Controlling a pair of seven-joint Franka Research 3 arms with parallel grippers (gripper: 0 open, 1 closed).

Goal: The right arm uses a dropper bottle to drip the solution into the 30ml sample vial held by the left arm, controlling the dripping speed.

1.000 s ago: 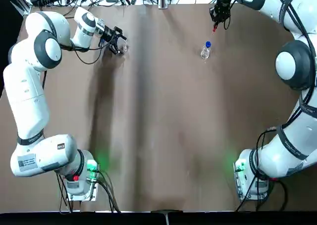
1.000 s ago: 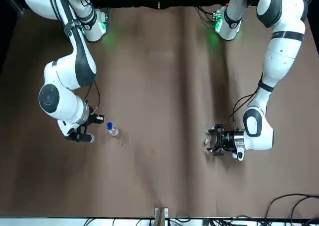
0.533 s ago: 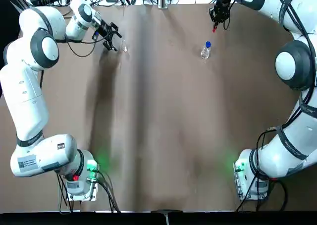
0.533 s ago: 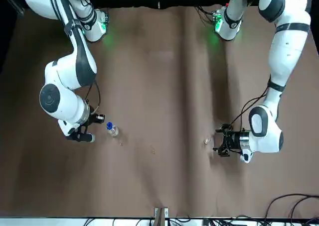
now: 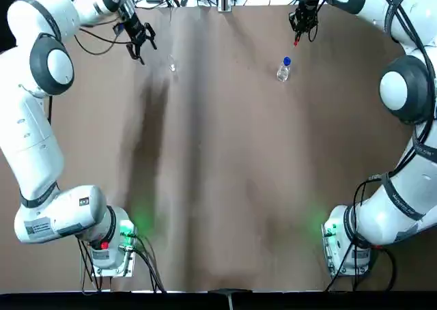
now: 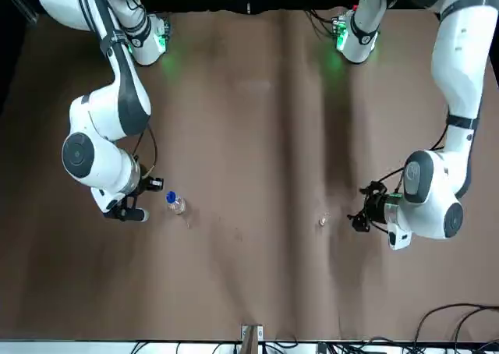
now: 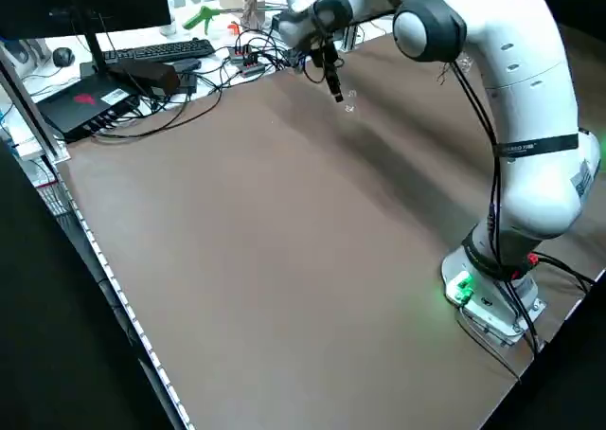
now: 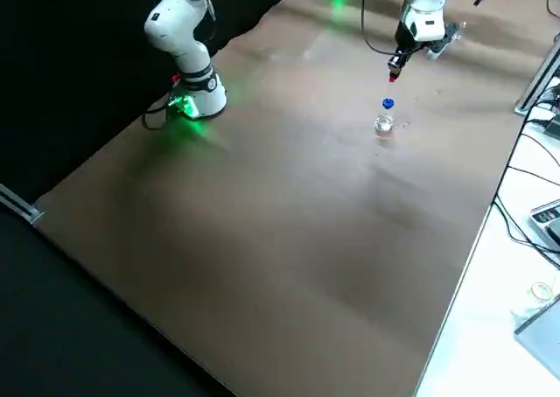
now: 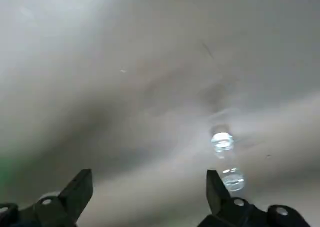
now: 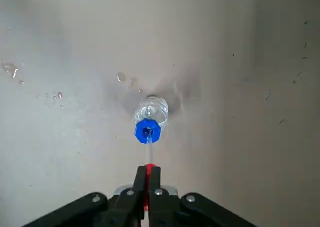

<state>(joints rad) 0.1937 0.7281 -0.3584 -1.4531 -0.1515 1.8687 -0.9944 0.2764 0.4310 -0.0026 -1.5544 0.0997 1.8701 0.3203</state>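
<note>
1. We see the dropper bottle (image 5: 283, 69) standing on the brown table (image 5: 232, 153), its blue collar (image 10: 147, 131) uppermost.
2. Our right gripper (image 10: 149, 168) is above that bottle, its two fingers closed together on the red dropper top (image 8: 392, 80). A thin clear tube reaches from it toward the collar (we can't tell whether its tip is inside).
3. Our sample vial (image 9: 222, 143) is on the table, well to the left of the bottle as the robot looks (tiny thing, just a glint from overhead).
4. Our left gripper (image 5: 147, 52) hangs farther left of the bottle than the vial does, fingers spread wide with nothing between them.
5. We notice small clear droplets (image 10: 121, 77) on the table near the bottle.
</note>
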